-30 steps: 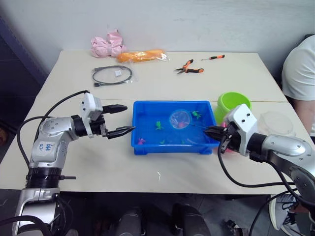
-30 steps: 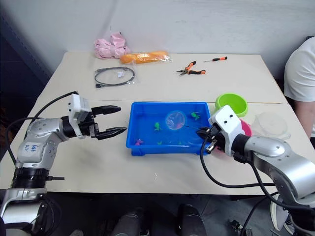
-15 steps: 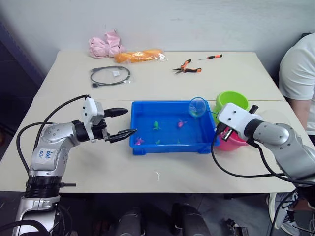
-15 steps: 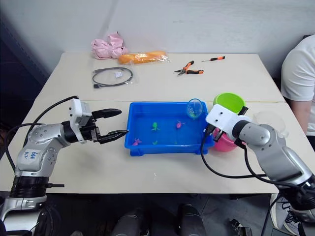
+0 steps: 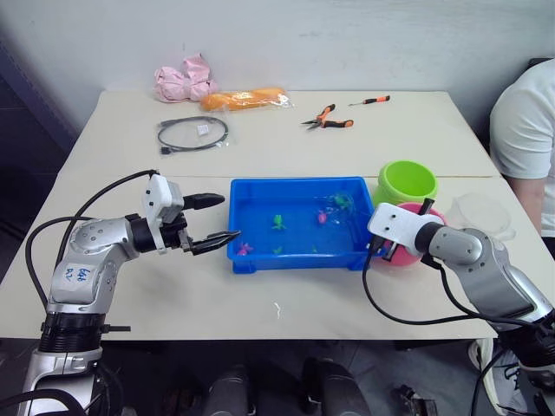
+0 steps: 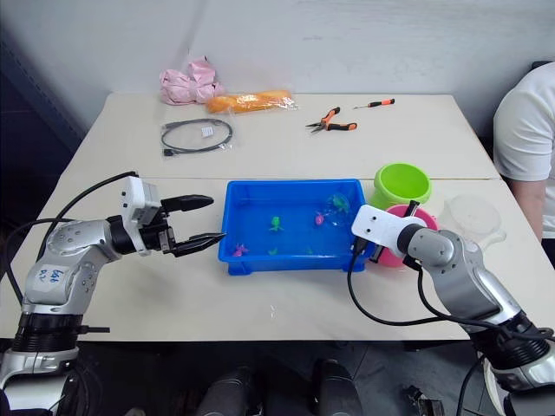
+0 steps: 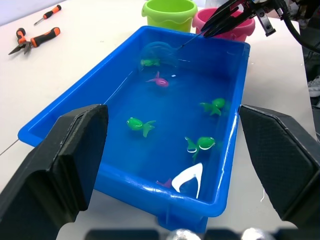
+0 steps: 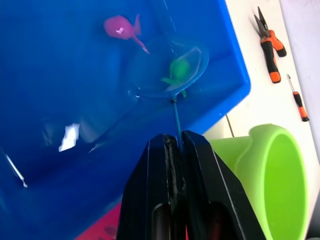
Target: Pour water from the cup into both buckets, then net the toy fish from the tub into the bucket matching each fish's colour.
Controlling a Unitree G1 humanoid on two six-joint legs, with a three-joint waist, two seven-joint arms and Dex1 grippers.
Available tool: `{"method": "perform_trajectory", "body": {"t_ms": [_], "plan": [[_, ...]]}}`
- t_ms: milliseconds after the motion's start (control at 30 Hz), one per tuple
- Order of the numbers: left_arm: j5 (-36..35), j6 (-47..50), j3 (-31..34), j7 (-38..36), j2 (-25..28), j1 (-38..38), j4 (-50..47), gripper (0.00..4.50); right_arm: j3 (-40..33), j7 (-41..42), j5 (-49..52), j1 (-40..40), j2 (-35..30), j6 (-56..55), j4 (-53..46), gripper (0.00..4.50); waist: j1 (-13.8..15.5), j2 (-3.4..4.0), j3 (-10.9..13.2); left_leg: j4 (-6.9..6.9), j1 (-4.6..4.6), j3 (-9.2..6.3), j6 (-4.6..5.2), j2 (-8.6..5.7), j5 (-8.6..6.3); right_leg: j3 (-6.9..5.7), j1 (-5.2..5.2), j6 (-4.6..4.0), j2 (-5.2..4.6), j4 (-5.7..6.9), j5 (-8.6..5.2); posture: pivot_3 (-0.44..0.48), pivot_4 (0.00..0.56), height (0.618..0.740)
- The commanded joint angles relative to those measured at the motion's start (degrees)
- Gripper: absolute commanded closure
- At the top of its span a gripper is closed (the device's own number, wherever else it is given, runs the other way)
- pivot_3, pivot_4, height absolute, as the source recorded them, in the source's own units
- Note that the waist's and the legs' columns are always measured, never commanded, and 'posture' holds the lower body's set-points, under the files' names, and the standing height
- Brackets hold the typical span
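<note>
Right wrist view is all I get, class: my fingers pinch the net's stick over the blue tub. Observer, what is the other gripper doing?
Observer: The left gripper hangs open at the left end of the tub, holding nothing.
Operator: My net is down in the tub, and I see the green bucket. Where is the clear cup?
Observer: The cup stands on the table, to the right of the pink bucket.
Operator: Is anyone nearby?
Observer: A person in a white sleeve is at the table's right side.
</note>
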Motion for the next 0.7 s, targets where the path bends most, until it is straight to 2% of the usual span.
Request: {"method": "perform_trajectory", "body": {"t_ms": [33, 233, 433, 567, 700], "plan": [[-0.9, -1.4, 1.7, -1.3, 1.5, 0.7, -0.9, 0.06, -1.9, 2.3, 1.9, -0.3, 2.7, 4.2, -3.9, 4.5, 0.0, 0.0, 0.0, 0.0, 0.0, 0.0, 0.0, 0.01, 0.0, 0.0, 0.0, 0.0, 0.0, 0.0, 0.0, 0.0, 0.15, 0.74], [-0.8, -2.7, 2.1, -3.2, 2.7, 0.3, 1.6, 0.06, -6.3, 5.7, 10.8, -1.5, 9.6, 18.5, -8.4, 4.5, 0.0, 0.0, 0.0, 0.0, 0.0, -0.01, -0.02, 0.05, -0.01, -0.01, -0.02, -0.01, 0.0, 0.03, 0.0, 0.0, 0.15, 0.74], [0.4, -4.2, 0.5, -5.0, 3.4, -3.0, 4.7, 0.06, -13.7, 9.0, 20.7, -3.9, 11.3, 26.9, -8.8, 4.5, 0.2, 0.0, 0.0, 0.03, -0.04, -0.07, 0.02, -0.03, -0.03, -0.12, -0.02, -0.01, 0.01, 0.04, 0.0, 0.0, 0.15, 0.74], [0.4, -3.4, -0.1, -5.7, 3.9, -2.7, 4.2, 0.06, -20.1, 8.6, 25.7, -1.6, 10.6, 32.2, -11.6, 4.5, 0.1, 0.0, 0.0, -0.01, -0.05, -0.07, 0.07, -0.05, -0.07, -0.08, -0.01, -0.01, -0.05, 0.01, 0.0, 0.0, 0.15, 0.74], [-0.2, -3.1, -0.7, -4.4, 1.8, -4.1, 3.6, 0.06, -25.1, 8.9, 28.8, 2.4, 8.8, 33.3, -14.7, 4.5, 0.2, 0.0, 0.0, -0.01, -0.05, -0.09, 0.07, -0.06, -0.07, -0.07, -0.01, -0.01, -0.03, 0.01, 0.0, 0.0, 0.15, 0.74]]}}
